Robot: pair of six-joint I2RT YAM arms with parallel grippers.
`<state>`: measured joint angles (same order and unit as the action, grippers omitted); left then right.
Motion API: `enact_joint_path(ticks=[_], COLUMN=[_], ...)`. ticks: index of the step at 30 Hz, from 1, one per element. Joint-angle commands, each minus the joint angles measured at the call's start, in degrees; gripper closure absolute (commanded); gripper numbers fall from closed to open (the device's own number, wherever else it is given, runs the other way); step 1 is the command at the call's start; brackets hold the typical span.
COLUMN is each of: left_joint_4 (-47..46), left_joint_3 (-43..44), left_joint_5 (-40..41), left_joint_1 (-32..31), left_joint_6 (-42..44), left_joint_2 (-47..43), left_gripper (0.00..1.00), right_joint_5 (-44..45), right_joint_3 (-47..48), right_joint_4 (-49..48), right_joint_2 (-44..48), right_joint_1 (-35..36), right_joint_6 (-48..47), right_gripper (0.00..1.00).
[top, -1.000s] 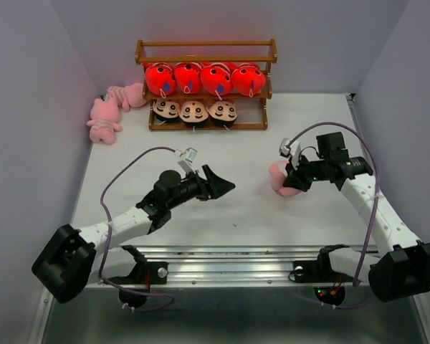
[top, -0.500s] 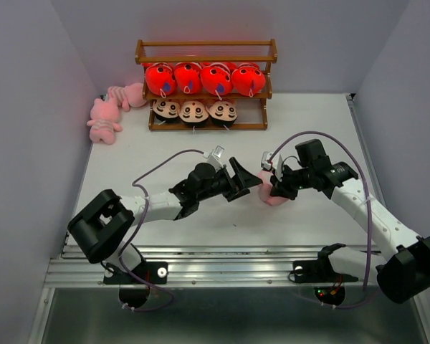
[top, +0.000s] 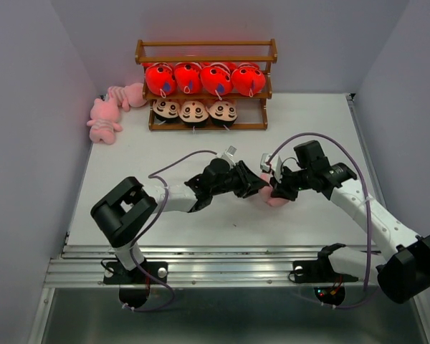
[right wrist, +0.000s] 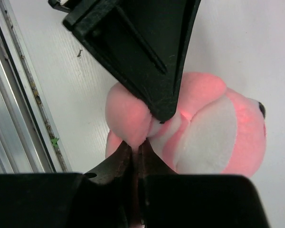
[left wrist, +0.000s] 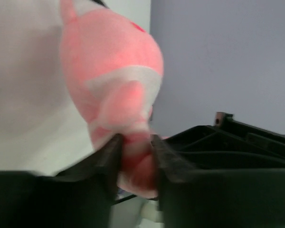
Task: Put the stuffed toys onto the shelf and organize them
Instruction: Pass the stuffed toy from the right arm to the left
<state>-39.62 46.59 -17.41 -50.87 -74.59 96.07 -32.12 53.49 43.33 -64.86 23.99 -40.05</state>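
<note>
A pink striped stuffed toy (top: 271,198) sits mid-table between both arms. My left gripper (top: 258,185) is shut on one of its limbs, pinching pink plush (left wrist: 114,71) between the fingers (left wrist: 135,152). My right gripper (top: 276,188) is shut on another bit of the same toy (right wrist: 213,137), its jaws (right wrist: 137,152) nearly touching, with the left gripper's black finger (right wrist: 147,52) pressed on the toy above. The wooden shelf (top: 206,54) stands at the back. Several red-orange fish (top: 201,77) fill its middle tier and three boy dolls (top: 193,111) its bottom tier; the top tier is bare.
Two more pink striped toys (top: 104,118) (top: 125,94) lie on the table left of the shelf, near the left wall. Grey walls close in both sides. A metal rail (top: 236,261) runs along the near edge.
My left arm swung right to the pink toy and its gripper went from wide open to shut on it. My right arm brought the toy left toward the centre and then held still.
</note>
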Motion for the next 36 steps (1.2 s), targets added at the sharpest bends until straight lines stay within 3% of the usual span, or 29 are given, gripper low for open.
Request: enact_joint_path(ticks=[1,3,5,9,15,26,29,30,36], left_joint_4=[-8.1,-10.12,-10.48,-11.79,-16.44,-21.73,-21.73,-21.56,-20.94], left_joint_3=[1.49,1.23,1.05,0.0,-3.16,-6.68,-7.21,-7.39,-8.7], left_joint_5=[-3.77,-4.56,-4.74,-4.56,-5.09,-6.94,-7.2,-7.46,-8.25], left_joint_1=[-0.54,-0.63,-0.63,-0.19,0.77,1.74,2.18,2.27,3.23], left_joint_6=[-2.75,-3.46,-3.11,0.74,7.34,9.2,9.46,9.81,13.41], left_joint_2=[1.83,2.89,2.98,1.58,-2.63,-4.75,-4.84,-4.93,-6.42], left_gripper=[0.82,0.99,1.0,1.0,1.0,1.0,1.0,1.0,1.0], right_joint_5=[-2.95,-2.6,-2.51,-2.42,-2.69,-3.74,-3.74,-4.09,-4.44], right_joint_3=[0.03,-0.49,-0.93,-2.51,-3.66,-2.52,-3.04,-3.31,-2.35], right_joint_4=[-2.55,-2.2,-1.85,-1.5,-1.93,-1.93,-1.76,-1.5,0.08], right_joint_2=[2.1,2.81,3.42,5.0,5.89,4.92,5.18,5.53,6.59], right_joint_1=[0.62,0.62,0.62,0.62,0.62,0.62,0.62,0.62,0.62], right_joint_6=[0.33,0.15,-0.29,-0.55,-0.03,0.41,0.5,0.24,0.33], right_gripper=[0.91,0.88,0.83,0.64,0.62,0.59,0.34,0.01,0.0])
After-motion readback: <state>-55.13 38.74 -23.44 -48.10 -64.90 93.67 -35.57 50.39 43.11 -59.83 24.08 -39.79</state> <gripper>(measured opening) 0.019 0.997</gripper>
